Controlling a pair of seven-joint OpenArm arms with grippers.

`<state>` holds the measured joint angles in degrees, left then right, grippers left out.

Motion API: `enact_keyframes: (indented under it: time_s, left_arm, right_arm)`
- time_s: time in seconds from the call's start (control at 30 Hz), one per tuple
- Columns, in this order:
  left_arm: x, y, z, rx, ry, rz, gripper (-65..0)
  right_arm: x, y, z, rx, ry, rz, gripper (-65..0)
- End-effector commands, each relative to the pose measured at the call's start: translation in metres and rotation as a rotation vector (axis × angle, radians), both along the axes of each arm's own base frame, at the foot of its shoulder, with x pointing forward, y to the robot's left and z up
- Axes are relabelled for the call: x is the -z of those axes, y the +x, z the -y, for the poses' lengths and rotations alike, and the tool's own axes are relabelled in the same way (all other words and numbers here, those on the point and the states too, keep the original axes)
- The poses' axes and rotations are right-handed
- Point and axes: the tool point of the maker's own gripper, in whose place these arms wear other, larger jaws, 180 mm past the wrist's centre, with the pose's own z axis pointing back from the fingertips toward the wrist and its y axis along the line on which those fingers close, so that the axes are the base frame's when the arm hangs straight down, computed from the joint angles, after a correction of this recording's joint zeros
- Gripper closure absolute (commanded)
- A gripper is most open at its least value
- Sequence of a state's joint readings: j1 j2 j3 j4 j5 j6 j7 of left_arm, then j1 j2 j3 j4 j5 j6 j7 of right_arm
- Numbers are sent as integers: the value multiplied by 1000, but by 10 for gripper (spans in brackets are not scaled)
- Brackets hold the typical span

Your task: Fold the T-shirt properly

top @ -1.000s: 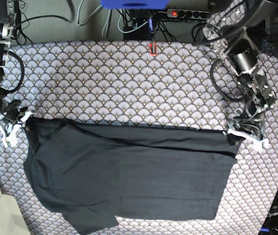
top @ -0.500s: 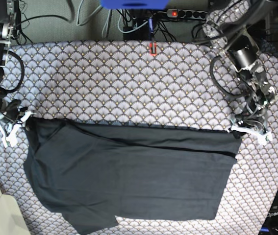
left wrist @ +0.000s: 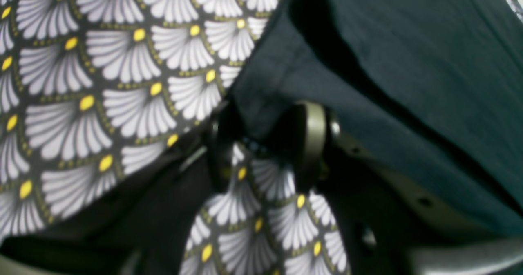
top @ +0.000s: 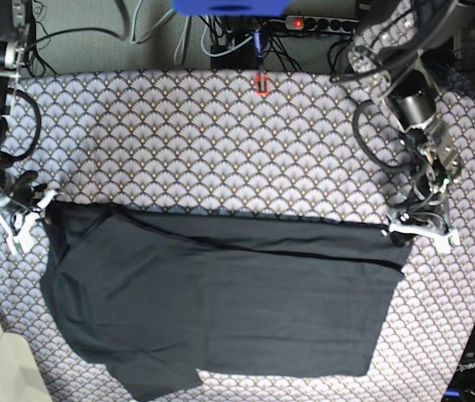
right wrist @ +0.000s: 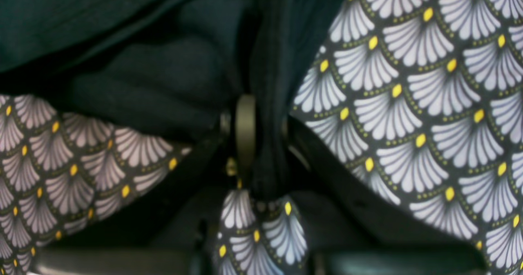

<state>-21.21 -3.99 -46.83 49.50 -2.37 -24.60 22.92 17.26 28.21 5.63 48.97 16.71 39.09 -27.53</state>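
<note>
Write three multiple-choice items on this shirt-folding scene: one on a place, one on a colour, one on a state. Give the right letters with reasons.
1. Where does the T-shirt lie on the tablecloth in the base view?
A. far half
B. near half
C. hanging off the far edge

2. What colour are the small dots in the tablecloth's fan pattern?
A. yellow
B. red
C. green

3. What is the right gripper doing?
A. gaping over bare cloth
B. shut on the T-shirt
C. holding a hanger

Answers: 1 B, the dark fabric fills the lower part of the base view, patterned cloth beyond it. 2 A, both wrist views show yellow dots. 3 B, the right wrist view shows dark fabric pinched tight between its fingers.
</note>
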Motion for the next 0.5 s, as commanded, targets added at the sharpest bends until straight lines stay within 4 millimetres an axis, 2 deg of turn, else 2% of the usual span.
enact_keyframes:
  time_s: [0.0,0.27,0.4,0.47]
  left_arm:
    - [-17,13,-6,-9,16,54,-234]
    - [-19,14,-4,-11,10,64,-213]
    - [-21,16,-3,-6,10,63,-14]
    - [-16,14,1,11,-1,29,0]
  right_arm:
    - [-2,2,-2,-23,-12,-6,-24]
    - [-2,2,-2,-27,-17,-8,-21]
    - [-9,8,0,-26,-22,9,-20]
    - [-11,11,1,-26,-24,15,-20]
